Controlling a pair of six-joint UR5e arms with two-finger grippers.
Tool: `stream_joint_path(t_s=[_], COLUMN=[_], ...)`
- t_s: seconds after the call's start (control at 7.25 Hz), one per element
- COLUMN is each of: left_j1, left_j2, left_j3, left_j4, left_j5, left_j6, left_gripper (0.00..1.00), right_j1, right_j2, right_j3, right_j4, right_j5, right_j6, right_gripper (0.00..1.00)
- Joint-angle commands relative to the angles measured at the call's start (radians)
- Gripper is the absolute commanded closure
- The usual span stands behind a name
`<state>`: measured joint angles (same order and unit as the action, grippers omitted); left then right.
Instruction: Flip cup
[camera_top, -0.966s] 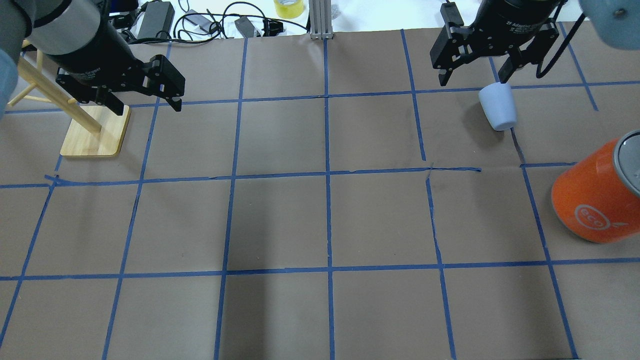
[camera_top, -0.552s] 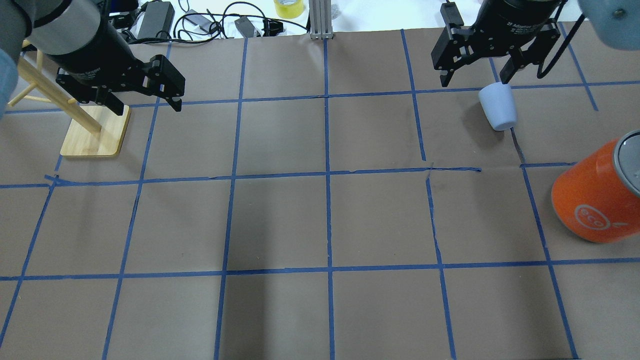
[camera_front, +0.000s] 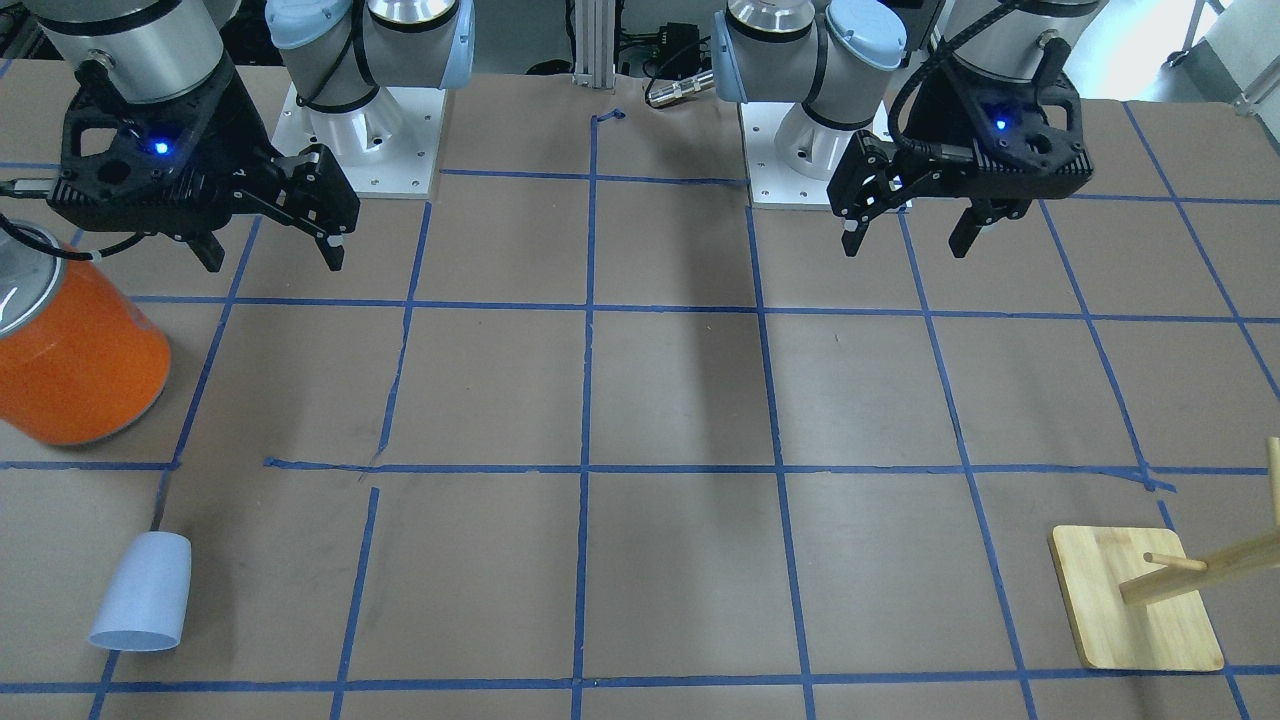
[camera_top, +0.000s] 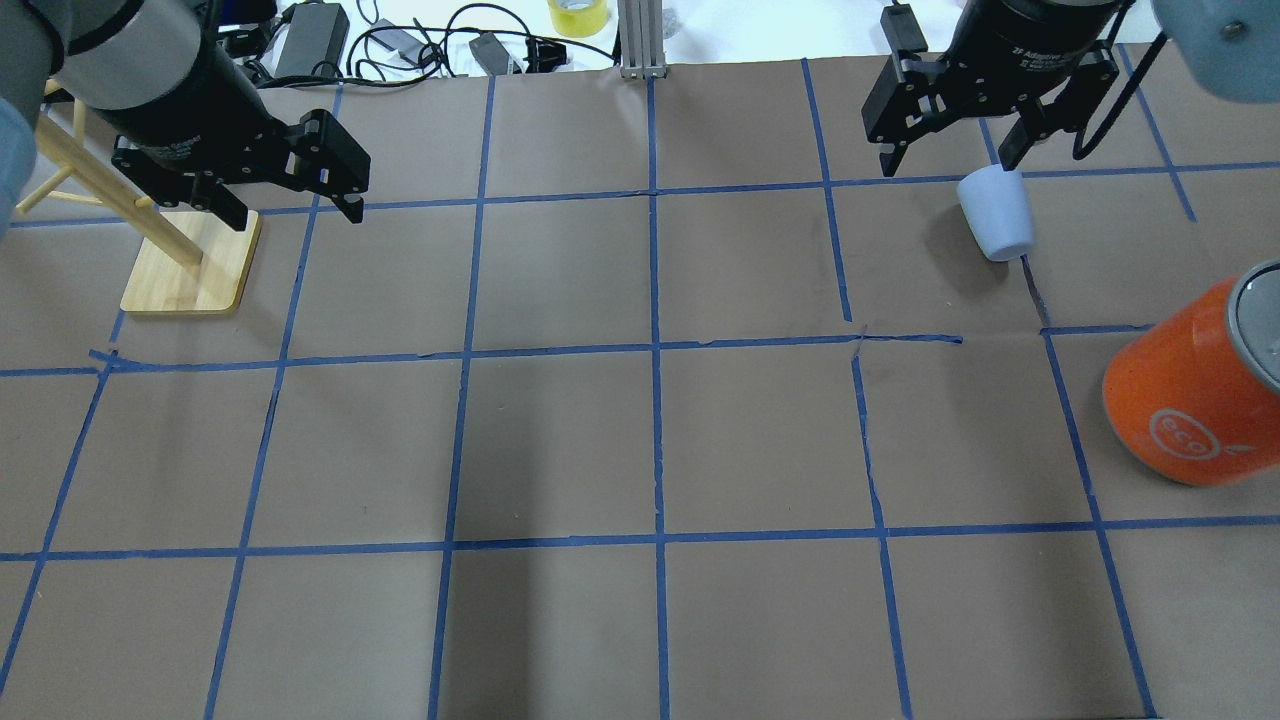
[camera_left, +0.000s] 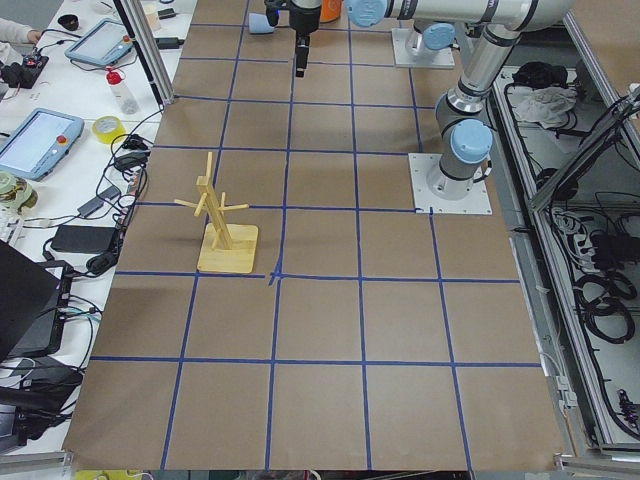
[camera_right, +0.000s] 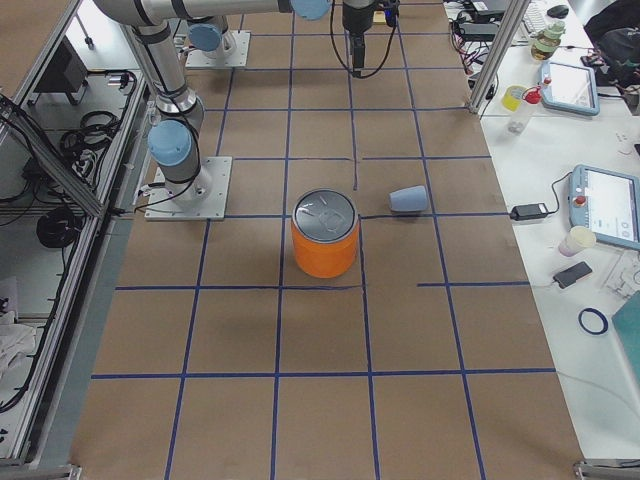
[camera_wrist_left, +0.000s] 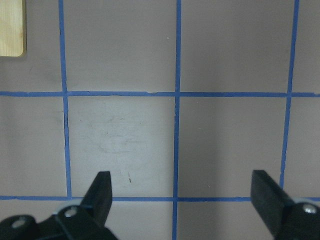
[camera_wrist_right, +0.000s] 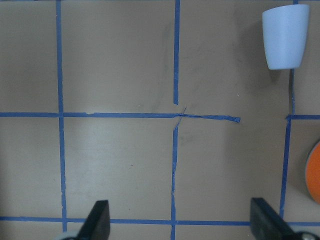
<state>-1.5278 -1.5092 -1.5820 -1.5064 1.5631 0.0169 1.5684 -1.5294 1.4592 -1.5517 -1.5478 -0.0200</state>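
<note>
The pale blue cup (camera_top: 997, 215) lies on its side on the brown paper, mouth facing away from the robot. It also shows in the front view (camera_front: 143, 592), the right side view (camera_right: 408, 200) and the top right of the right wrist view (camera_wrist_right: 285, 35). My right gripper (camera_top: 945, 158) is open and empty, raised above the table, short of the cup and apart from it (camera_front: 273, 258) (camera_wrist_right: 181, 217). My left gripper (camera_top: 295, 213) is open and empty, held high over the left side (camera_front: 905, 245) (camera_wrist_left: 182, 192).
A large orange can with a silver lid (camera_top: 1190, 390) (camera_front: 75, 355) stands near the cup, closer to the robot. A wooden peg stand (camera_top: 190, 265) is by the left gripper. Cables and a yellow tape roll (camera_top: 578, 15) lie past the far edge.
The right gripper has not moved. The cup, the can and the left arm have not moved.
</note>
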Motion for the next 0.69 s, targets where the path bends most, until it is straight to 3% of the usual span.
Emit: stream_joint_path(t_s=[0.0, 0.55], left_j1=[0.000, 0.000], left_j2=[0.001, 0.001], left_j3=[-0.007, -0.007], left_j4=[0.002, 0.002], left_j5=[0.002, 0.002], left_j6=[0.000, 0.000], left_gripper=[0.00, 0.00], right_j1=[-0.001, -0.033], right_j2=[0.000, 0.053], right_j3=[0.003, 0.006], right_j4=[-0.001, -0.042], right_j5=[0.000, -0.008], right_j6=[0.000, -0.009], right_gripper=[0.00, 0.00])
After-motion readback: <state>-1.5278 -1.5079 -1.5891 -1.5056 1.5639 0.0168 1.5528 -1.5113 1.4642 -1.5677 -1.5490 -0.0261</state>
